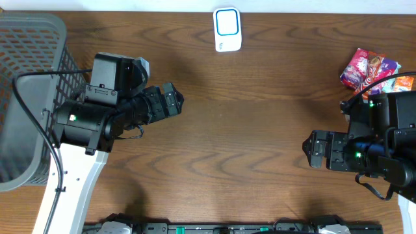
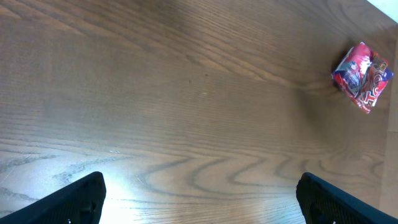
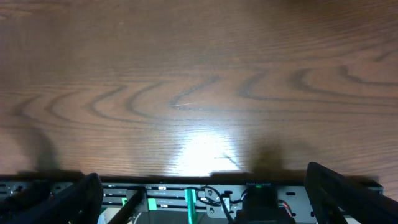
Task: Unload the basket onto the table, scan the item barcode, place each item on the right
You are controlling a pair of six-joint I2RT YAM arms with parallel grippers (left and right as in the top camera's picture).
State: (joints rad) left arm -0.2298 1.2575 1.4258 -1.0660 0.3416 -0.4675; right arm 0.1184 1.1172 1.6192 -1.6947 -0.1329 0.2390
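The middle of the brown bench [image 1: 247, 123] is open wood between the left gripper [image 1: 170, 101], by the grey basket [image 1: 39, 58] at the left, and the right gripper [image 1: 313, 149] at the right edge; both are spread wide and hold nothing. The shiny red snack bag [image 1: 367, 68] lies at the upper right, well apart from the white scanner [image 1: 227, 29] at the top middle. The right arm hides the bag's lower corner, the frame cuts off the basket, and the bag's print is too small to read.
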